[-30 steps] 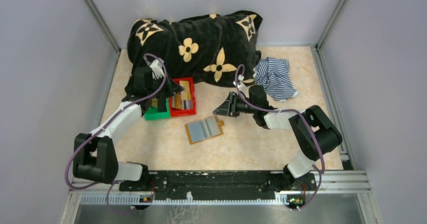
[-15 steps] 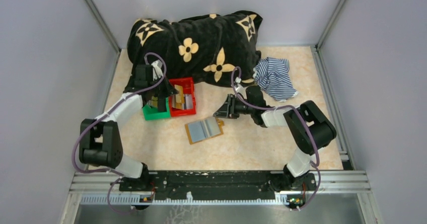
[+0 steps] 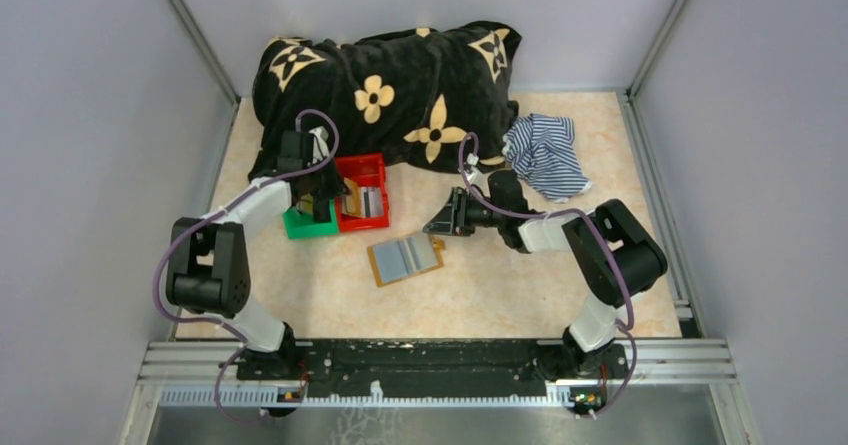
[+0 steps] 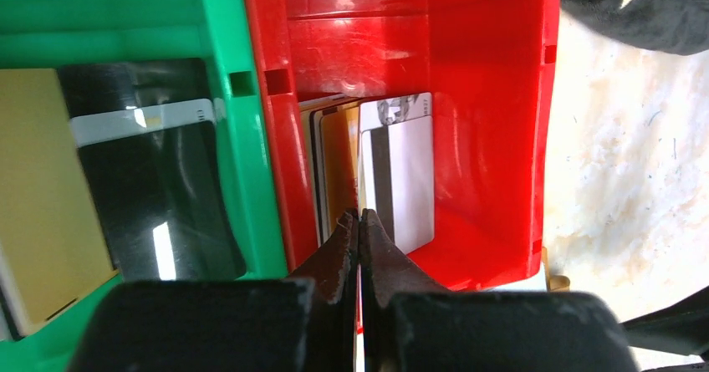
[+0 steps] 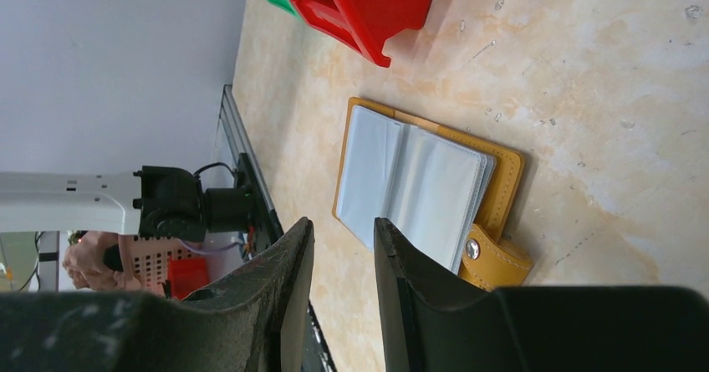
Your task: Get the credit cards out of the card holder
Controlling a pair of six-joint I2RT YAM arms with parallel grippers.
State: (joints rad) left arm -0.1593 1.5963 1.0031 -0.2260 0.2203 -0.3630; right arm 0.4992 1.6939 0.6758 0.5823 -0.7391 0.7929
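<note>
credit cards (image 4: 400, 171) lie in a loose stack on the floor of the red bin (image 4: 493, 138), right under the tips of the left gripper (image 4: 359, 220) and just ahead of them. a pale card with a dark stripe lies on top, and an orange one shows at its side. that gripper's jaws are shut on a thin card, seen nearly edge-on between them. it sits low over the stack, so it looks about to let the card go into the red bin. the green bin (image 4: 251, 163) touches the red one on the gripper's left. it holds a yellow piece, a dark glossy piece and a grey strip, and i cannot tell whether any of them are cards.

the right gripper (image 5: 343, 234) hangs above the table (image 5: 602, 79) with its jaws part-way apart and empty. the card holder (image 5: 418, 184) lies just beyond its fingertips, below them and not touching. it is spread flat with its 2 grey-blue pocket panels facing up, which leaves the pocket mouths open to a pinch from above. its snap tab (image 5: 493, 259) sticks out on the side nearest the fingers. the moderate gap between the jaws would suit closing on a thin card edge or on a leaf of the holder.

the panels look smooth and pale from here, and whether a card is tucked inside i cannot tell. with several cards already in the bin, the task seems far along. a sensible next move is for the right arm to check the pockets or lift a leaf.
</note>
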